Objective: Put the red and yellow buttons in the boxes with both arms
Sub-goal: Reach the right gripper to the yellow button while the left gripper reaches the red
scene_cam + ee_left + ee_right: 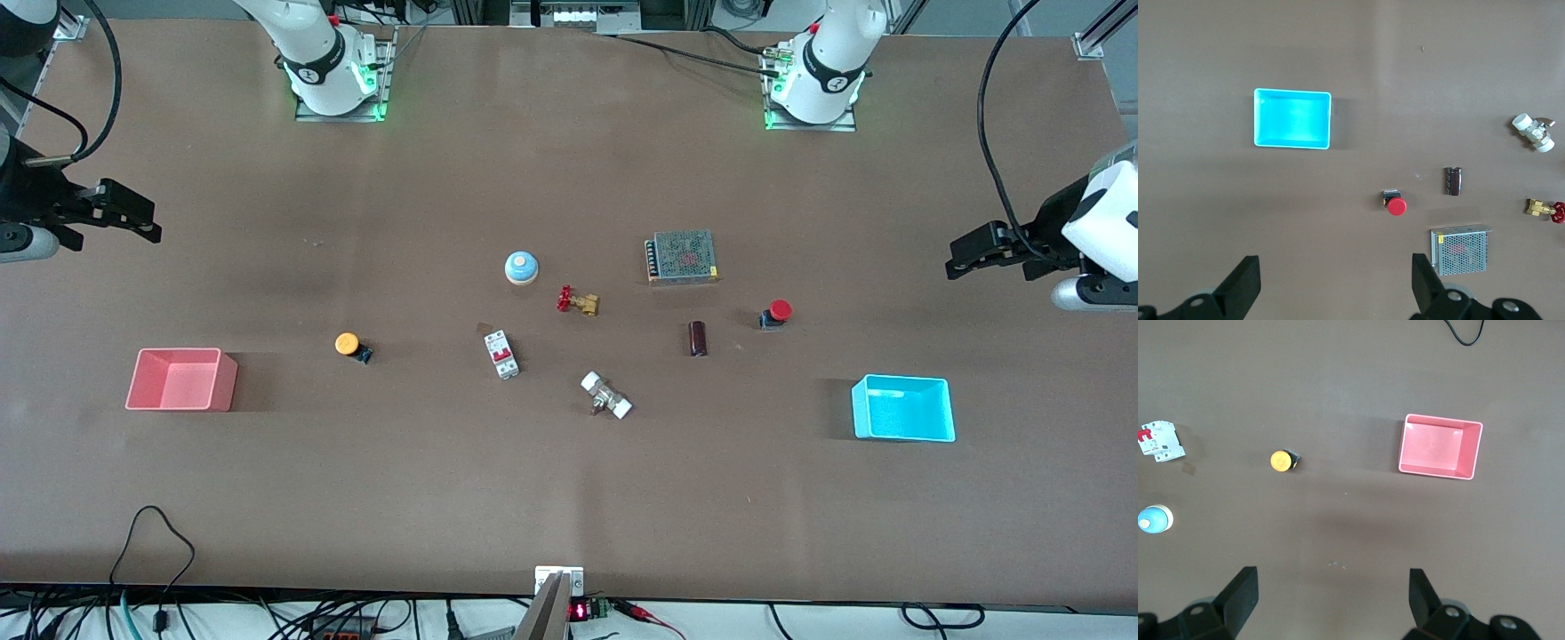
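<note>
The red button [779, 312] lies on the brown table toward the left arm's end; it also shows in the left wrist view [1396, 204]. The cyan box [902, 409] [1292, 118] stands empty, nearer the front camera than the red button. The orange-yellow button [348, 345] [1282, 460] lies beside the empty pink box [178, 380] [1439, 447] toward the right arm's end. My left gripper [953, 260] [1336, 280] is open and empty, high over the table's edge at its end. My right gripper [153, 227] [1331, 593] is open and empty, high over its end.
In the middle lie a blue-domed button [522, 267], a brass valve with red handwheel [578, 301], a white circuit breaker [501, 354], a white pipe fitting [606, 396], a dark cylinder [698, 338] and a mesh-covered power supply [683, 256].
</note>
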`<action>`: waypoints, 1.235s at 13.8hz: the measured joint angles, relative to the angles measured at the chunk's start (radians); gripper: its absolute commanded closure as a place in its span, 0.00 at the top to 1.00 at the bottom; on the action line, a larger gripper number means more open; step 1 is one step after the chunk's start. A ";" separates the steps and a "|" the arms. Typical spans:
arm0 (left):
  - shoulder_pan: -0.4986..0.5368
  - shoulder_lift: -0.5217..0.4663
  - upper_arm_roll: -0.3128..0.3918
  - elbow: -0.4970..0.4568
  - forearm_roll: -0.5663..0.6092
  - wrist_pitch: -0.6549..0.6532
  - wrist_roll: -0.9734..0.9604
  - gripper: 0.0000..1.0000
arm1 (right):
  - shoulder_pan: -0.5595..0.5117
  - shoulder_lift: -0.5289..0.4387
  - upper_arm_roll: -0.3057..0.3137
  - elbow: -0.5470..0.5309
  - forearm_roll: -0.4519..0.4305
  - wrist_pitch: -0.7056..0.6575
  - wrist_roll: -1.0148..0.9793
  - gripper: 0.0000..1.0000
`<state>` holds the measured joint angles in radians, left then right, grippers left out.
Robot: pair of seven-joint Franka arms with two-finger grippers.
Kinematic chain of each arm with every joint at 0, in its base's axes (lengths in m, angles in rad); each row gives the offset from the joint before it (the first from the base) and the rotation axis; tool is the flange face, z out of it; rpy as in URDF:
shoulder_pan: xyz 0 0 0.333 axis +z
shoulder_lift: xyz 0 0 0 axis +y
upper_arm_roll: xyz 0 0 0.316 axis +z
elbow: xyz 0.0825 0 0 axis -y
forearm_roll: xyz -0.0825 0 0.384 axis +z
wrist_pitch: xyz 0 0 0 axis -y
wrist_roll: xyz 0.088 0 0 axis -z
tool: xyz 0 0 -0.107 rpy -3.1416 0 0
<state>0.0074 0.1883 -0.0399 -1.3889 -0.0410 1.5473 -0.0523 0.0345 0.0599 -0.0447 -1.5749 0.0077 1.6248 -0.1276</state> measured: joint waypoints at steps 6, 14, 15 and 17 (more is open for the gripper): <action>-0.004 0.002 -0.001 -0.018 0.001 -0.002 0.000 1.00 | 0.000 0.004 0.002 0.000 0.000 0.000 0.000 1.00; -0.116 0.280 -0.006 -0.058 0.001 0.178 -0.001 1.00 | 0.003 0.076 0.010 -0.004 0.000 0.001 -0.001 1.00; -0.145 0.290 -0.007 -0.076 0.001 0.197 -0.002 1.00 | 0.007 0.104 0.012 -0.005 0.000 0.002 -0.002 1.00; -0.182 0.283 -0.008 -0.146 -0.005 0.238 -0.023 1.00 | 0.022 0.166 0.017 -0.007 0.000 0.039 -0.002 1.00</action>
<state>-0.1750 0.4716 -0.0477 -1.5347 -0.0460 1.7851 -0.0754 0.0560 0.2255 -0.0275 -1.5822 0.0079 1.6642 -0.1291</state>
